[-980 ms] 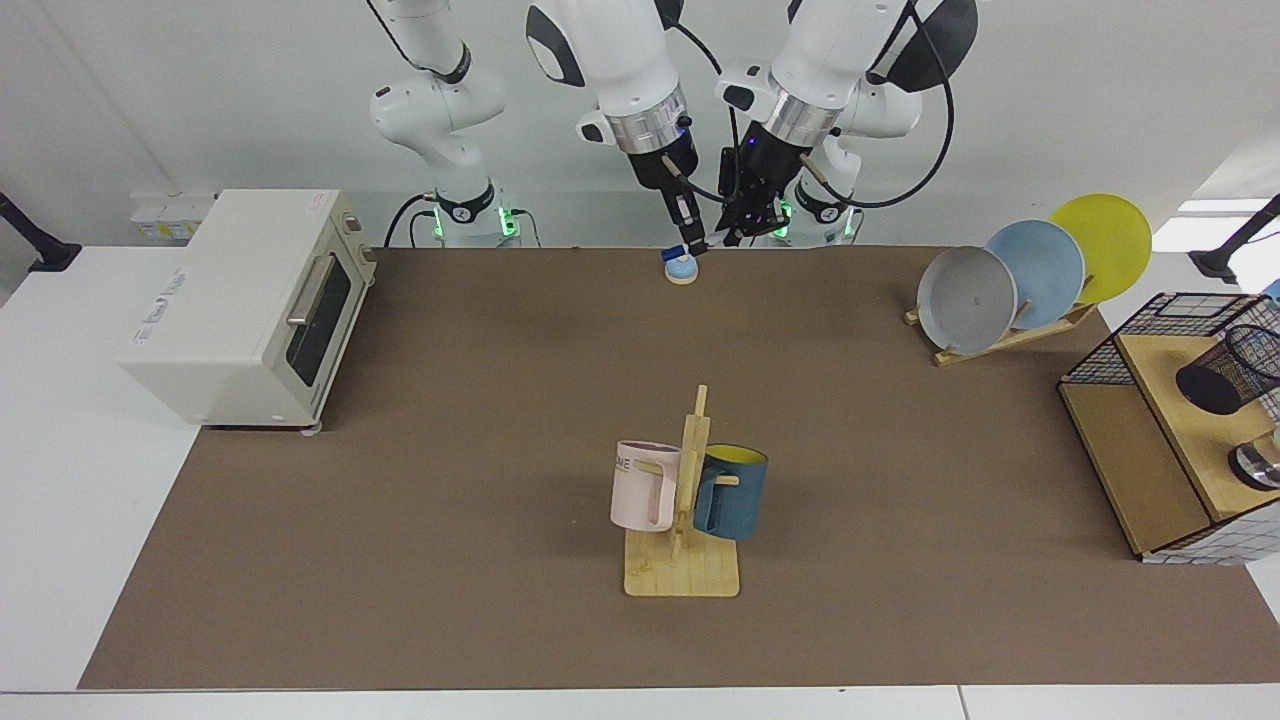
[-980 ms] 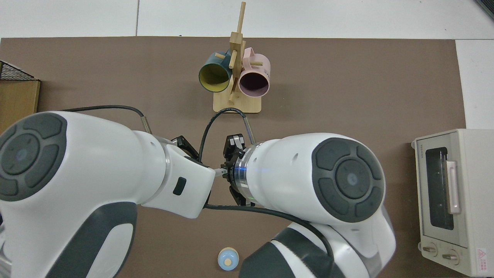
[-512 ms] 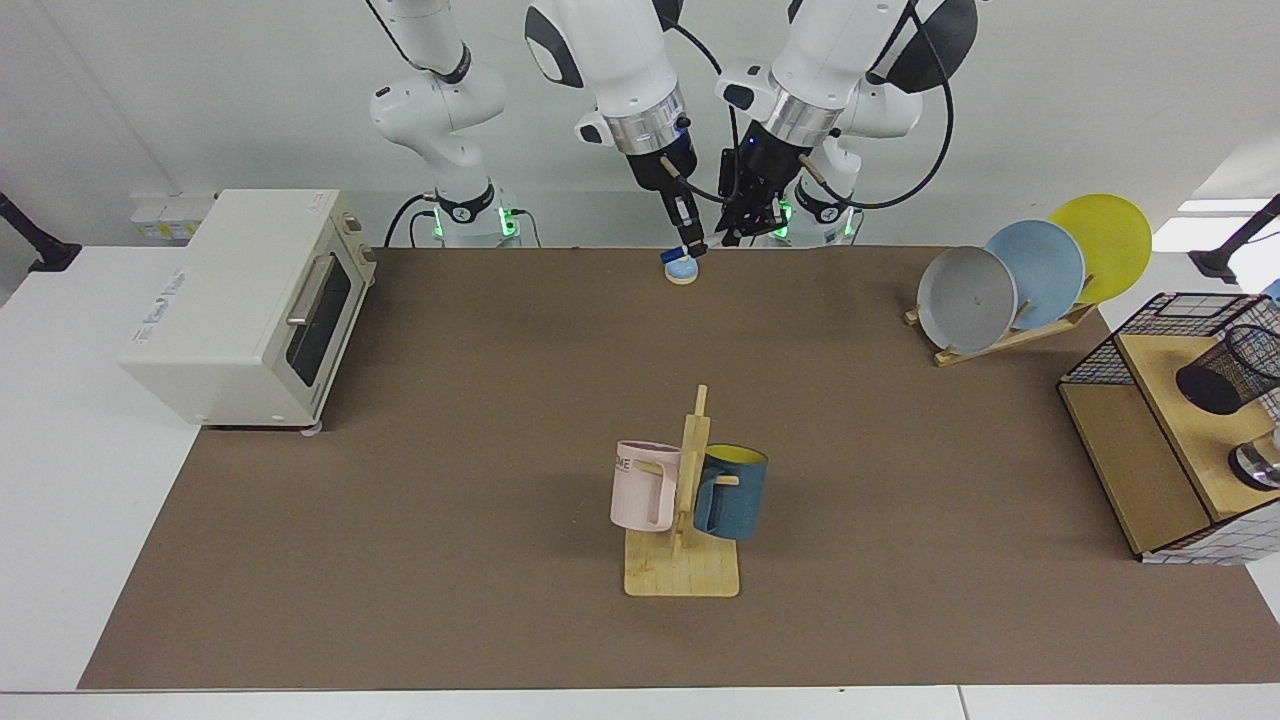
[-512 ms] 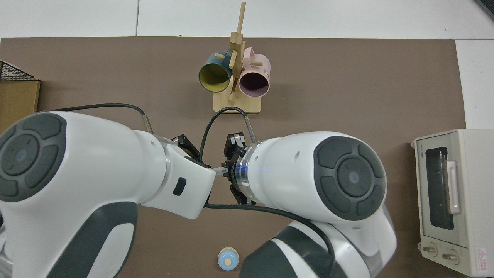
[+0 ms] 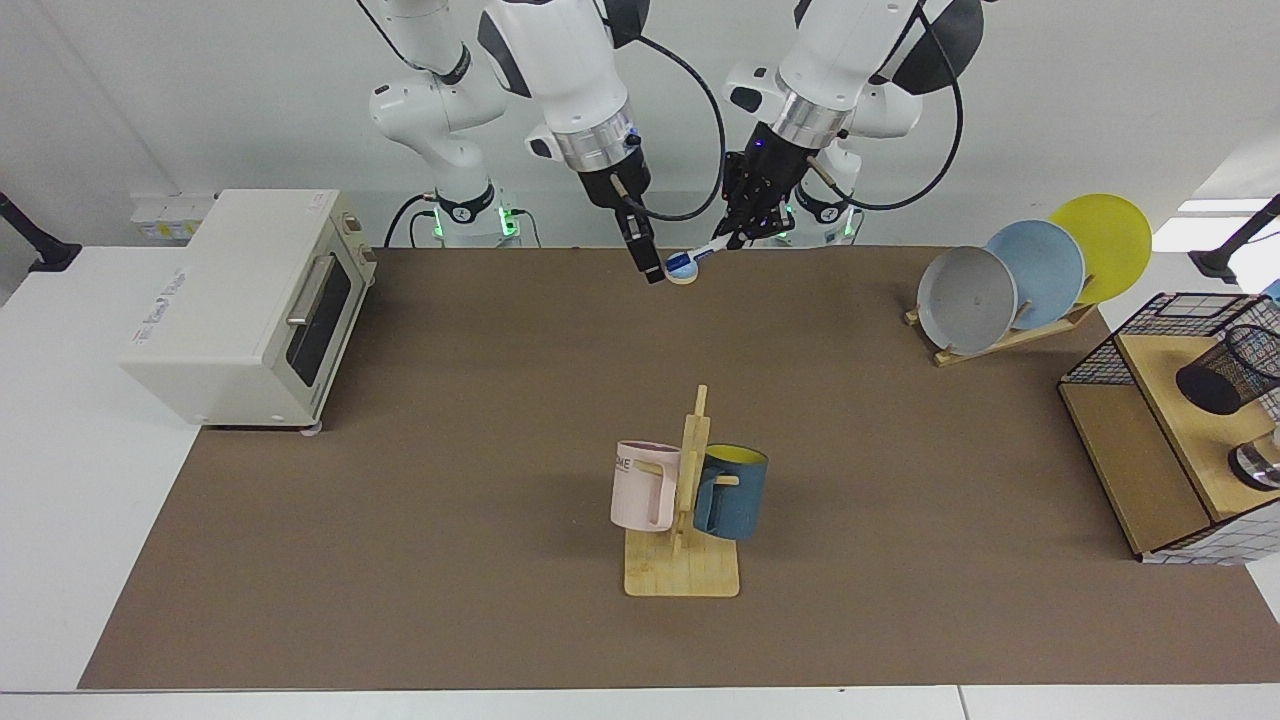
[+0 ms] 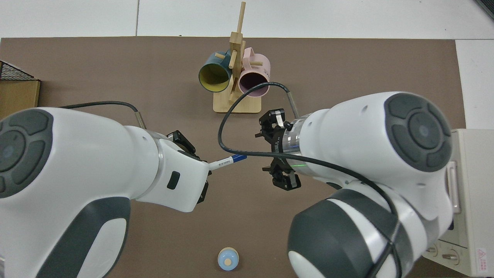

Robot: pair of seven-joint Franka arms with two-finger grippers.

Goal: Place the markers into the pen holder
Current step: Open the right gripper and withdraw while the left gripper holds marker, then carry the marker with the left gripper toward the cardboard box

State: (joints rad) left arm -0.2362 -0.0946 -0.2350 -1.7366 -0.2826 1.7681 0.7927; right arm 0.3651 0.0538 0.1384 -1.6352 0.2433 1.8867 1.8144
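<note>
Since the black wire-mesh pen holder (image 5: 1228,374) is sitting way off on the wooden shelf, the left gripper (image 5: 741,229) is pinching the white blue-capped marker (image 6: 227,161) mid-air above the brown counter (image 5: 500,480), while the right gripper (image 5: 648,270) is hanging spread open beside it

Brown mat (image 5: 480,420) covering white table (image 5: 60,480); carrying toaster oven (image 5: 250,300) at left, mug tree (image 5: 685,500) with 2 mugs at centre, plate rack (image 5: 1010,335) upper right, small blue knob (image 5: 683,268) top centre.
</note>
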